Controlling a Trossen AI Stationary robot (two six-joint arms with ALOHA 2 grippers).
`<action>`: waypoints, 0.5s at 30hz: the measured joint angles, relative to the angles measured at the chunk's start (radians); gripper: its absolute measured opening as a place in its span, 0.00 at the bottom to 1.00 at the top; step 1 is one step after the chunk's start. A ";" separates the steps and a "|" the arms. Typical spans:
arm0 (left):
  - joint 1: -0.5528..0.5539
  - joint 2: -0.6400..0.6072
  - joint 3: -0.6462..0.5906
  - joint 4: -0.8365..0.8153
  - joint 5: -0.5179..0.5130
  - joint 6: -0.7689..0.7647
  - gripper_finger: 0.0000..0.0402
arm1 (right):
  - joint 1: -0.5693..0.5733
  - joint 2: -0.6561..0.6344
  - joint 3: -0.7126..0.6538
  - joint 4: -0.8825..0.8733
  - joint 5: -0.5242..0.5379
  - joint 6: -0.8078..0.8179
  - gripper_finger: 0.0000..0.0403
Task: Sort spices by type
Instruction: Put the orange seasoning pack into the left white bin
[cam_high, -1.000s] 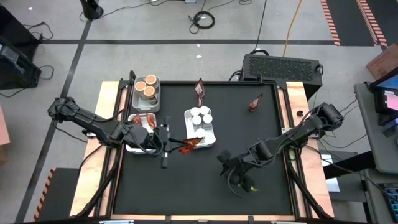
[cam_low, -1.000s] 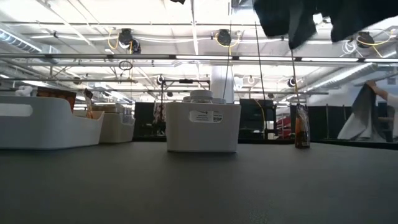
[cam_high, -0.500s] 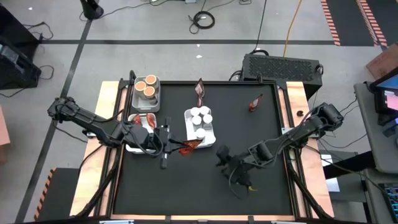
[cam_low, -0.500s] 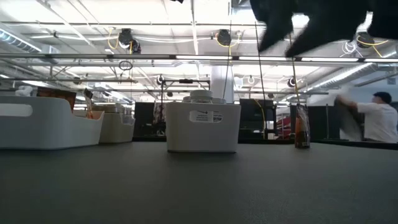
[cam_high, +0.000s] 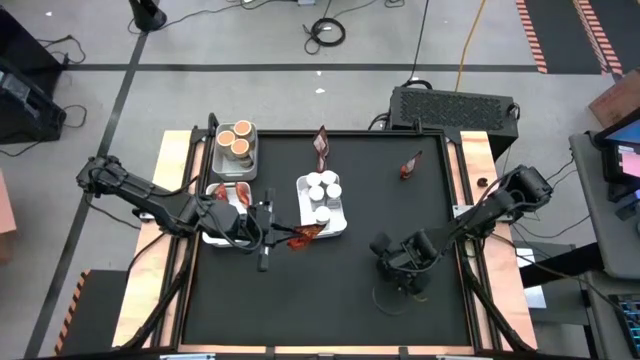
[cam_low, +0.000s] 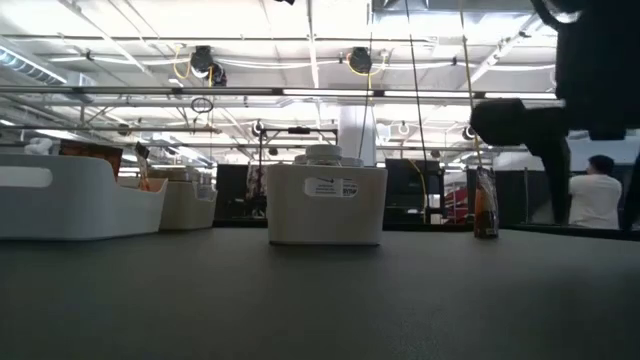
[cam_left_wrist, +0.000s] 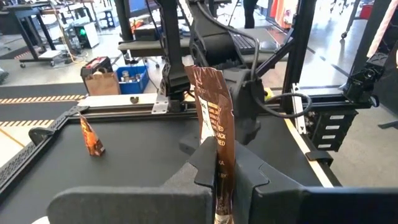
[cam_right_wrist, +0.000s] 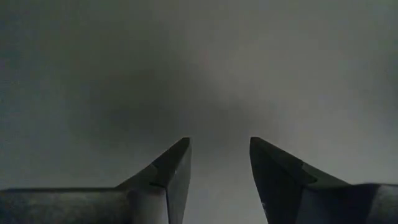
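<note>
The left tool (cam_high: 283, 237), clamped on a brown packet (cam_left_wrist: 214, 134), could drop it if jolted, while the right tool (cam_right_wrist: 219, 171) hangs part-open, empty.

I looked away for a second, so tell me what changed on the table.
The right gripper swung toward the table's right side, open with nothing between its fingers. The left gripper stayed put, shut on a brown packet. The trays and the loose packets did not move.

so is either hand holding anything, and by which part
The left hand is shut on a reddish-brown packet, pinching its lower end so it stands up between the fingers. The right hand is open over bare mat, holding nothing.
</note>
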 joint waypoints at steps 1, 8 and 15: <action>0.000 0.000 0.000 0.000 0.000 0.000 0.05 | 0.000 0.000 -0.006 0.000 -0.001 0.012 0.37; 0.000 0.000 0.000 -0.021 0.000 0.001 0.05 | -0.023 0.000 -0.015 -0.049 -0.130 0.125 0.37; 0.000 0.000 0.000 -0.025 0.000 0.001 0.05 | -0.041 0.000 -0.075 -0.057 -0.091 0.132 0.37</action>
